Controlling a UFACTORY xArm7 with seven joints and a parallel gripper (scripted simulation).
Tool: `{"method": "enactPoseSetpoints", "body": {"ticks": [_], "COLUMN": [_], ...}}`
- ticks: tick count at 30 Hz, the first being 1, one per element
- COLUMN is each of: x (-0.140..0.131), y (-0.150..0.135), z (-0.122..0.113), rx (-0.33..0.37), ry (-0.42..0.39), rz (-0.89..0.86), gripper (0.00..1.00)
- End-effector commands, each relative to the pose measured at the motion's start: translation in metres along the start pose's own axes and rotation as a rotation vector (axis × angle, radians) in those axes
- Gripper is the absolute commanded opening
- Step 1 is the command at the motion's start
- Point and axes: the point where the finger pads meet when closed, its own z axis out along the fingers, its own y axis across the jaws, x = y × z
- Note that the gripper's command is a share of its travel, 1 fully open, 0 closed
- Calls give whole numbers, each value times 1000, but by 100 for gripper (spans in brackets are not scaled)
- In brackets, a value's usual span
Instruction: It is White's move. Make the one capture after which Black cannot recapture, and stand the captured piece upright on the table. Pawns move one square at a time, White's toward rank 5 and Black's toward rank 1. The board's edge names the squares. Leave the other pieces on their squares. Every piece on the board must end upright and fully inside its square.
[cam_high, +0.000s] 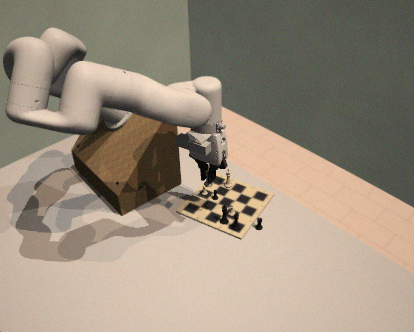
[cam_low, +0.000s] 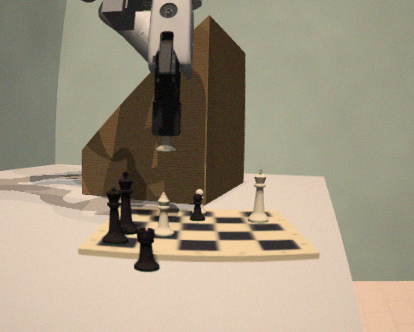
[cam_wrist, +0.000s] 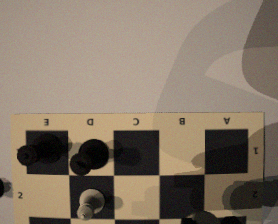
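While the jaws gripped a white piece (cam_low: 165, 146) upright, its base downward, it hung high over the board (cam_low: 295, 248); its vacated target square lay below.

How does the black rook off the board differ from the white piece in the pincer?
The black rook stands upright on the table beside the board; the white piece hangs in the air, clamped in the pincer. The rook shows whole, with its notched top; only the white piece's round base shows below the fingers. Both are chess pieces off the board.
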Motion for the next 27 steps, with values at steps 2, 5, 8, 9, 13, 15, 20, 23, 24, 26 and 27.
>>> {"method": "enactPoseSetpoints", "body": {"ticks": [2,5,8,9,13,15,20,23,24,26,27], "x": [-1,-1,-1,-1,-2,-2,-2,-2,-2,-2,-2], "y": [-2,-2,-2,-2,-2,-2,-2,-2,-2,-2,-2], "z": [21,25,40,45,61,67,74,75,75,75,75], "rx": [4,4,4,4,4,4,4,4,4,4,4], "ry": [-1,-1,-1,-1,-1,-1,-1,-1,-1,-1,-1], "rz": [0,0,0,0,0,0,0,0,0,0,0], "gripper": [0,0,0,0,0,0,0,0,0,0,0]}}
